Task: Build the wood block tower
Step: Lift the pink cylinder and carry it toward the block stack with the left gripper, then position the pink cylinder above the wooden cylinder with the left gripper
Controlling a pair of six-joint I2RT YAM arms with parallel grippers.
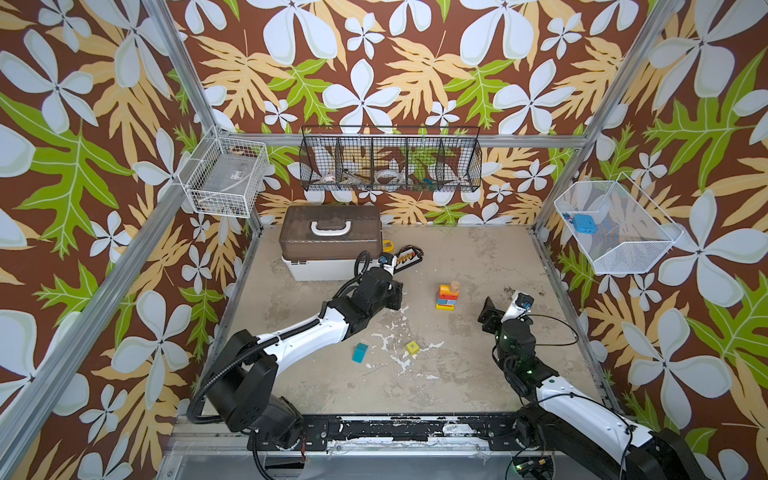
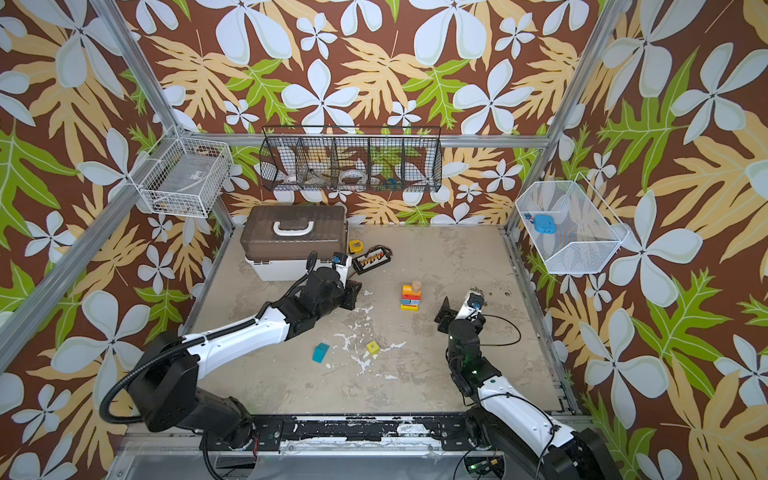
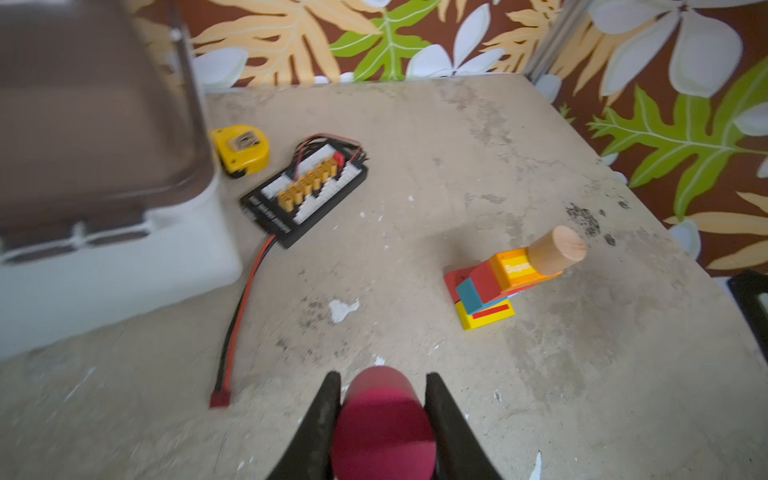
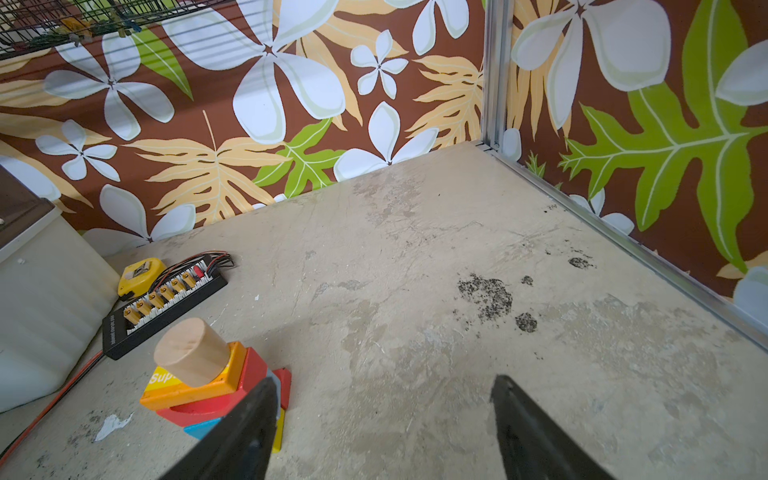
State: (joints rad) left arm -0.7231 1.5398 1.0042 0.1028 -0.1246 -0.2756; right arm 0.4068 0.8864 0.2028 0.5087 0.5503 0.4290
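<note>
item, step in hand: your left gripper holds the pink cylinder pinched between its jaws, well apart from the tower, which stands mid-table with a yellow base, red, blue and orange layers and a tan cylinder on top. your right gripper hangs just beside the tower, jaws wide and empty; a teal block and a yellow cube lie loose nearer the front. next move, as judged: bring the pink cylinder over the tan one, centre it, lower softly, since the landing face is small.
</note>
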